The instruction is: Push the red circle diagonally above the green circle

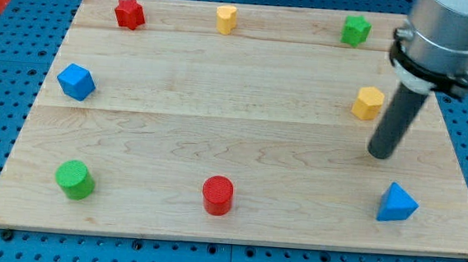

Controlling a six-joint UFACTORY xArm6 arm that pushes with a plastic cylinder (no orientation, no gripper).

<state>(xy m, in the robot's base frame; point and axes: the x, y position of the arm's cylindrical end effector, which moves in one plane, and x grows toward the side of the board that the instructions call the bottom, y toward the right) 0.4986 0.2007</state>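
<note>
The red circle [218, 195] sits near the board's bottom edge, at the middle. The green circle [74, 178] sits at the bottom left, well to the left of the red circle and about level with it. My tip [379, 153] is at the view's right, far to the right of and above the red circle. It is just below the yellow hexagon [369, 102] and above the blue triangle [397, 203]. It touches no block.
A red star [130, 13], a yellow block [226, 19] and a green star-like block [356, 30] stand along the top edge. A blue block [76, 81] is at the left. The wooden board [218, 122] lies on a blue pegboard.
</note>
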